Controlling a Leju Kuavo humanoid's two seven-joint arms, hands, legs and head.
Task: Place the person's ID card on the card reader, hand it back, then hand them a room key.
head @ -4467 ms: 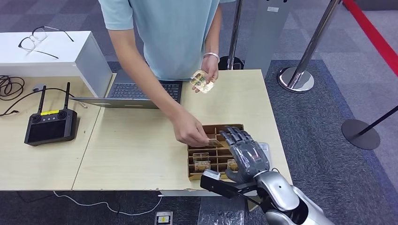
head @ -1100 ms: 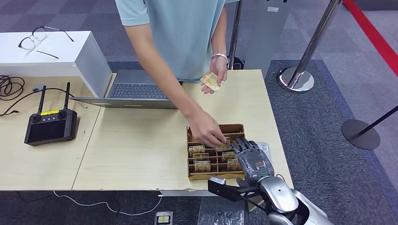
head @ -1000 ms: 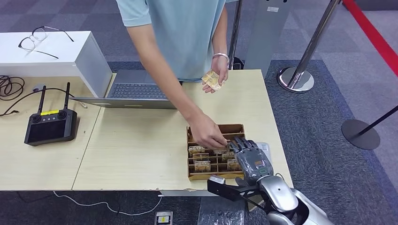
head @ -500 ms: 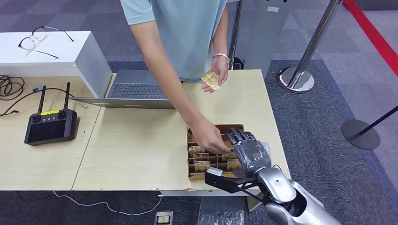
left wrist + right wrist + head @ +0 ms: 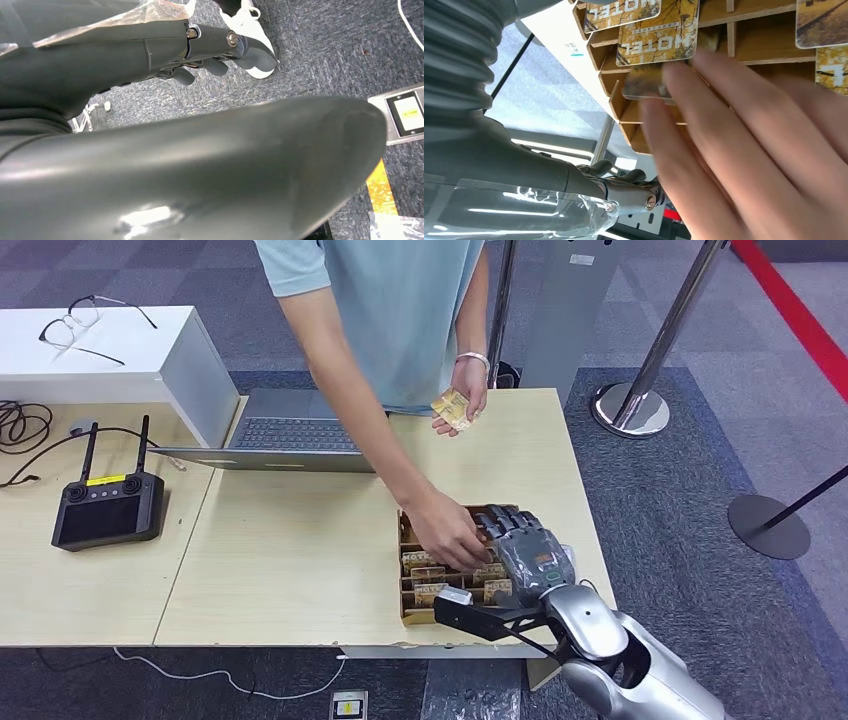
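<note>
While the person's hand (image 5: 447,531) reaches into the slotted wooden box (image 5: 409,570) of glossy hotel key cards (image 5: 657,31), the grey right hand (image 5: 527,554) hovers there, empty, fingers apart; the left hand's (image 5: 210,50) state is unclear.

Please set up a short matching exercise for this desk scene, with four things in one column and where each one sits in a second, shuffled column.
Things:
1. glasses
2. black controller
3. right hand
4. laptop

Places:
A. over the wooden card tray, beside the person's hand
B. on the left part of the table, near the cables
C. on top of the white box
D. at the table's far edge, in front of the person

Pairs: 1-C, 2-B, 3-A, 4-D
</note>
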